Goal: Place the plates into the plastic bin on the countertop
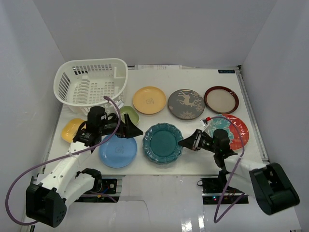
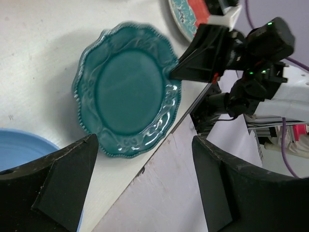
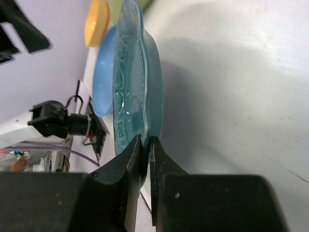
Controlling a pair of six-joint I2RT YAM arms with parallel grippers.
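Hard up against the right wrist camera, the right gripper (image 3: 145,142) has its two fingers pressed almost together on the rim of the teal scalloped plate (image 3: 137,82). Only a sliver of teal shows between them, so it appears to be pinching the rim, though the contact itself is hard to make out. From above, the fingers meet that plate's right edge, and the plate is held up off the countertop (image 1: 193,79).

The left gripper (image 1: 129,129) hangs well above the teal scalloped plate's left edge, jaws spread wide with nothing between them. In its wrist view both fingers are cut off by the bottom of the frame.

Left of the teal scalloped plate, the light blue plate (image 1: 117,151) is partly covered by the left arm (image 1: 67,166). To its right, the red-teal floral plate (image 1: 237,131) is half hidden under the right arm (image 1: 219,140) and a purple cable (image 1: 239,159).

Farther left, the small yellow plate (image 1: 71,128) peeks out beside the left arm. The small green plate (image 1: 130,114) is partly hidden behind the left gripper.

Beyond the teal scalloped plate, in plain view, lie the yellow plate (image 1: 149,100), the grey deer plate (image 1: 186,104) and the maroon-rimmed beige plate (image 1: 221,99).

Farthest, up and to the left, stands the plastic bin (image 1: 65,89). All eight plates lie outside it.
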